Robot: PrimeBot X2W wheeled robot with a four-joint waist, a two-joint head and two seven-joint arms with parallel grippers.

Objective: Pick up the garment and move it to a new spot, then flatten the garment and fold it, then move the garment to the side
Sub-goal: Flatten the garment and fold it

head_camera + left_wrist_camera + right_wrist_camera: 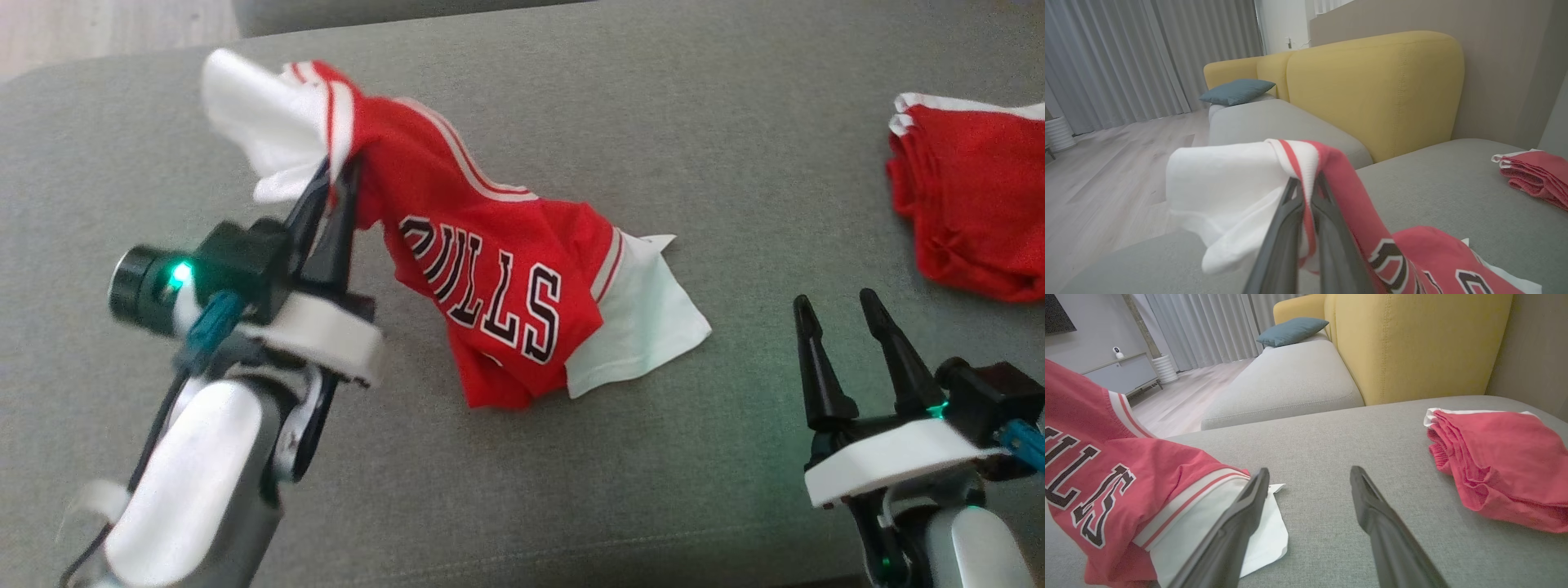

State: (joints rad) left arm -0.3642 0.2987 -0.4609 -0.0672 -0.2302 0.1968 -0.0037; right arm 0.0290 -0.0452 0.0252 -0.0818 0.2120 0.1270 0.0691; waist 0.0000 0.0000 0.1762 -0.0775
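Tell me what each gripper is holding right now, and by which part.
The left gripper is shut on the jersey, pinching its striped red-and-white trim at the raised end. The right gripper is open and holds nothing.

The garment (498, 278) lay on the cushion (735, 147) at the frame's centre, its upper-left end lifted between the fingers of the left gripper (339, 175). A folded pile (971, 204) sat at the right edge, above the right gripper (837, 300).
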